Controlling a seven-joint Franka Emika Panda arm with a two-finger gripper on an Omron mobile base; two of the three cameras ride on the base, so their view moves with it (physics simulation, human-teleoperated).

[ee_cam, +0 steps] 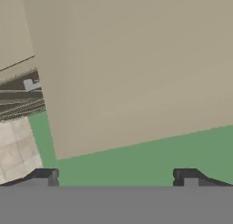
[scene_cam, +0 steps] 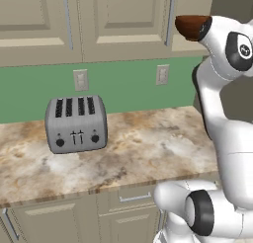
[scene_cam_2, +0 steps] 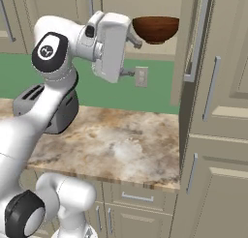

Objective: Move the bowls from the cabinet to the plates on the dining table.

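Running left to right along the far wall is a mottled beige-brown stone worktop (scene_cam: 148, 148) over beige drawer fronts (scene_cam: 133, 200), backed by a green wall (scene_cam: 128, 86) with two pale outlets (scene_cam: 80, 80). On the left of the worktop stands a grey four-slot toaster (scene_cam: 76, 123), its dials facing the room. Above it hang beige panelled wall cupboards (scene_cam: 123, 20) with long silver bar handles.

Further right the white arm rises from the near edge and bends up toward the cupboard. The gripper (ee_cam: 118, 175) is held high against the open cupboard; from the hand's own camera its two dark fingertips (ee_cam: 45, 175) stand wide apart with nothing between them, pointed at a plain beige panel and a strip of green wall.

The reddish-brown bowl (scene_cam_2: 156, 29) sits up in the cupboard, just right of the hand and close beside it; whether they touch I cannot tell. In the left base view the arm's upper link covers much of the bowl.

At the far right a cupboard door (scene_cam_2: 191, 43) stands open edge-on, beside a tall beige unit (scene_cam_2: 218, 135) cut off by the frame.
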